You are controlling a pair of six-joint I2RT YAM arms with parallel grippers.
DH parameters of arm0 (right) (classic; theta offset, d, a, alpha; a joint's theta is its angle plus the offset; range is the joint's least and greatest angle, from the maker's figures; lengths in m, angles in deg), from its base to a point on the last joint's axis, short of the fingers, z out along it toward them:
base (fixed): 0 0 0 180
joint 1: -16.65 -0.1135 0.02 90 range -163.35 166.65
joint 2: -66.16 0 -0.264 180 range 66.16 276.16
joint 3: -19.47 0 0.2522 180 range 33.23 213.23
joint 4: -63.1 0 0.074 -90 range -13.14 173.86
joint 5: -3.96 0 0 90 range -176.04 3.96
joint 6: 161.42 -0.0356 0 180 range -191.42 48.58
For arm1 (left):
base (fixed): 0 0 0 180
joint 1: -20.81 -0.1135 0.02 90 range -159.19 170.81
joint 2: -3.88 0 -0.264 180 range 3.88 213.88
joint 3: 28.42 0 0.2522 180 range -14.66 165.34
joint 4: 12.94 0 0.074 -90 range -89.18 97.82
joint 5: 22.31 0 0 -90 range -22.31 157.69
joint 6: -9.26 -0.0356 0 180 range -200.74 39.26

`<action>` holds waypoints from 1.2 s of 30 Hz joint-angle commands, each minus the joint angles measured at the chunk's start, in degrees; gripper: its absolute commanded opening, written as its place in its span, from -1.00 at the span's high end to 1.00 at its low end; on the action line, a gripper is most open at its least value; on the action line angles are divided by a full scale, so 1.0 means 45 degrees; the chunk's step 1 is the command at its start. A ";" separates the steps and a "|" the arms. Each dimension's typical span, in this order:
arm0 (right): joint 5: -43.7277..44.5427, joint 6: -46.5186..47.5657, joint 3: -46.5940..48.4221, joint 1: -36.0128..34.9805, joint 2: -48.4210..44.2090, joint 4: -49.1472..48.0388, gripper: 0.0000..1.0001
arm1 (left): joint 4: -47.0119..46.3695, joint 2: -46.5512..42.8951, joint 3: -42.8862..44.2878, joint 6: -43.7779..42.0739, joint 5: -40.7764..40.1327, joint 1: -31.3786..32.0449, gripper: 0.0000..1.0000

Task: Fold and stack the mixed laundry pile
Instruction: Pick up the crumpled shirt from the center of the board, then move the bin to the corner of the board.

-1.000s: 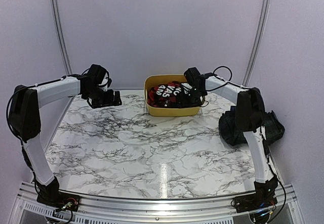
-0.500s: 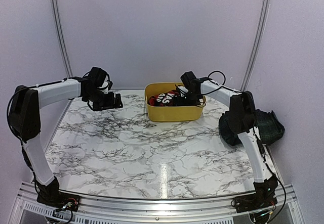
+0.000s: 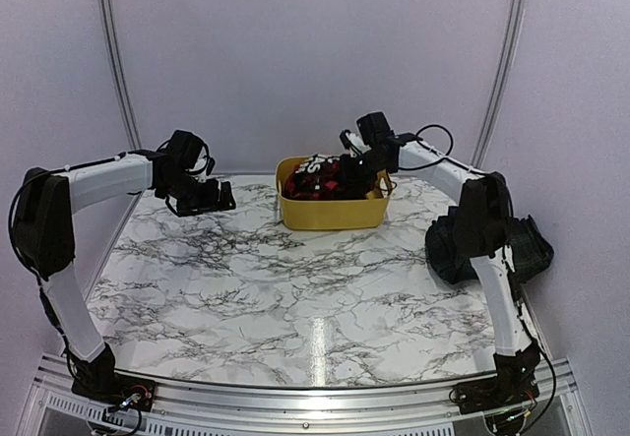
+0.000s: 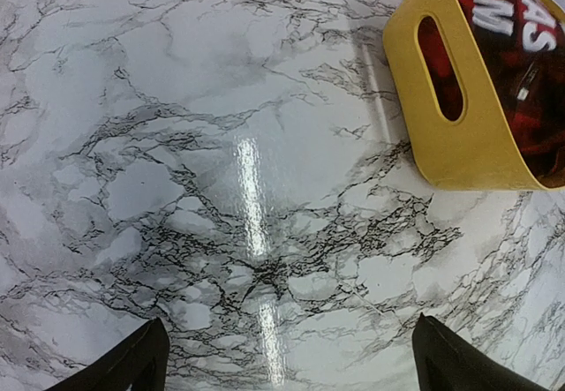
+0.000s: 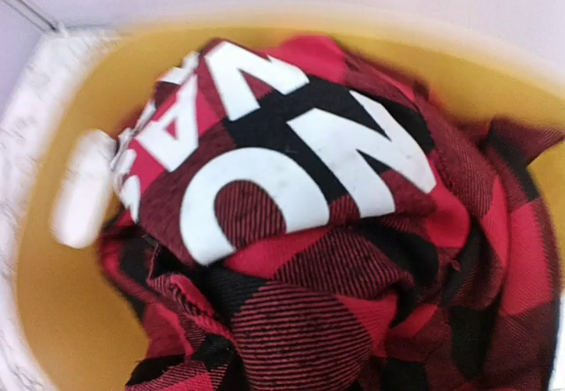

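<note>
Item: one yellow plastic tub [image 3: 335, 215], smooth-walled with an oval handle slot, on a white marble-veined table [image 3: 295, 298].
Contents: one red-and-black checked garment [image 5: 335, 259], woven, crumpled, with large white lettering.
The right gripper [image 3: 356, 166] is pinched on that cloth inside the tub.
One dark tartan garment [image 3: 530, 249] is heaped at the table's right edge.
The left gripper [image 3: 219, 198] is spread, left of the tub.

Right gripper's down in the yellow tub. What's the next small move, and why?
Probably lift the right gripper straight up: it looks shut on the checked garment, which bunches above the yellow tub rim, so raising should clear it.
</note>
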 commanded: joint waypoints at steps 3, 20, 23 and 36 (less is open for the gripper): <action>-0.0245 -0.0690 0.0421 0.0001 -0.3523 -0.4165 1.00 | -0.0366 -0.0475 0.0120 0.0272 0.0268 -0.0059 -0.98; -0.2208 -0.0544 -0.4805 -0.0828 -1.0955 -0.5778 1.00 | -0.0718 -0.0661 0.0017 0.0658 0.0569 -0.0066 -0.98; -0.2849 -0.1104 -0.7010 -0.0892 -1.2502 -0.5886 1.00 | -0.0759 -0.0610 -0.0009 0.0786 0.0694 -0.0063 -0.98; -0.2711 -0.2959 -1.3657 -0.1356 -1.1156 -0.8427 1.00 | -0.0850 -0.0935 -0.0303 0.1154 0.0587 -0.0066 -0.98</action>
